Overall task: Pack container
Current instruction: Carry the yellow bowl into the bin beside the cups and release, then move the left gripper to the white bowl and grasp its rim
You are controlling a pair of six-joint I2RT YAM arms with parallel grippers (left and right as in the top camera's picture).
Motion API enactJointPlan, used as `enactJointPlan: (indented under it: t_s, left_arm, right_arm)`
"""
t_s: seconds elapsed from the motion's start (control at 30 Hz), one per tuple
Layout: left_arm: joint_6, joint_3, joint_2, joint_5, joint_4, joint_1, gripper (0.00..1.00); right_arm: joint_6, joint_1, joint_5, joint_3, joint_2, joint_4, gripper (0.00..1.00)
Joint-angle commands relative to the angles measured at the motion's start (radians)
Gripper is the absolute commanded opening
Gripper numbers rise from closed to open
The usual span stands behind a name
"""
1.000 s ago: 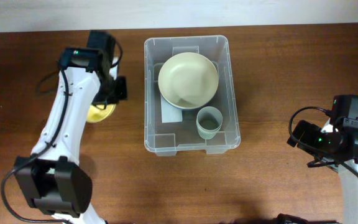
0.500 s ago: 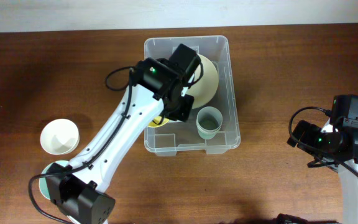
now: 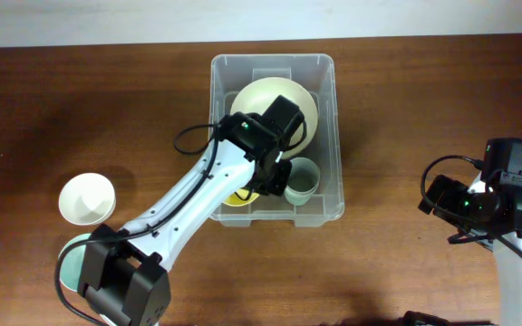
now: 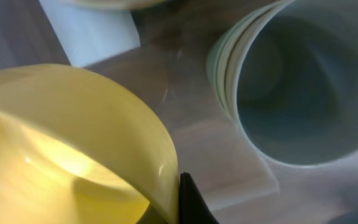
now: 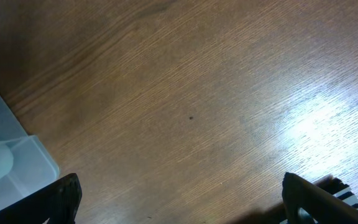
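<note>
Looking like a robotics lab here: left arm (image 3: 188, 195) and right arm (image 3: 506, 199) are standing at a wooden table (image 3: 424, 100), a clear container (image 3: 339, 136) sitting between them.

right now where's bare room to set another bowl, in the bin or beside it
The bin is crowded: cream bowl at the back, cup front right, yellow bowl in the left gripper front left. Bare table lies between the bin and the right arm, and left of the bin beyond the white bowl.

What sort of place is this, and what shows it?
Probably a robotics lab bench: two robot arms at a wooden table, one holding a yellow bowl in a clear bin.
</note>
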Motion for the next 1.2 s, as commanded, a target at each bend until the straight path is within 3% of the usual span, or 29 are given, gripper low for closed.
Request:
enactJointPlan:
  t_s: [0.0,0.07,0.2,0.47,0.7,0.8,0.83,0.87,0.9,0.97,1.0,1.07,1.17]
  left_arm:
    - [-0.018,-0.022,-0.014,0.017,0.003,0.002,0.01]
    - [-0.018,-0.022,-0.014,0.017,0.003,0.002,0.01]
    - [-0.018,-0.022,-0.014,0.037,0.004,0.002,0.26]
    - [-0.017,-0.013,-0.015,0.038,0.008,0.004,0.3]
    - [-0.017,0.177,-0.037,-0.148,-0.082,0.056,0.32]
    - [-0.018,0.28,-0.06,-0.236,-0.146,0.119,0.52]
    - [-0.032,0.314,-0.073,-0.249,-0.169,0.156,0.67]
    - [-0.053,0.332,-0.084,-0.251,-0.183,0.188,0.69]
    - [-0.092,0.346,-0.1,-0.251,-0.2,0.232,0.7]
    - [-0.208,0.348,-0.135,-0.251,-0.234,0.344,0.94]
    - [-0.253,0.348,-0.143,-0.25,-0.248,0.382,0.99]
    - [-0.373,0.348,-0.154,-0.246,-0.293,0.497,0.99]
    - [-0.444,0.34,-0.151,-0.212,-0.315,0.649,0.99]
  right_arm:
    - [-0.006,-0.005,-0.002,0.016,-0.002,0.0,0.99]
    - [-0.006,-0.005,-0.002,0.016,-0.002,0.0,0.99]
    - [-0.006,-0.005,-0.002,0.016,-0.002,0.0,0.99]
    - [-0.006,-0.005,-0.002,0.016,-0.002,0.0,0.99]
    - [-0.006,-0.005,-0.002,0.016,-0.002,0.0,0.99]
    - [-0.006,-0.005,-0.002,0.016,-0.002,0.0,0.99]
    - [-0.006,-0.005,-0.002,0.016,-0.002,0.0,0.99]
    - [-0.006,-0.005,-0.002,0.016,-0.002,0.0,0.99]
    - [-0.006,-0.005,-0.002,0.016,-0.002,0.0,0.99]
    - [-0.006,-0.005,-0.002,0.016,-0.002,0.0,0.99]
    - [-0.006,-0.005,-0.002,0.016,-0.002,0.0,0.99]
    - [-0.006,-0.005,-0.002,0.016,-0.002,0.0,0.99]
    - [-0.006,-0.005,-0.002,0.016,-0.002,0.0,0.99]
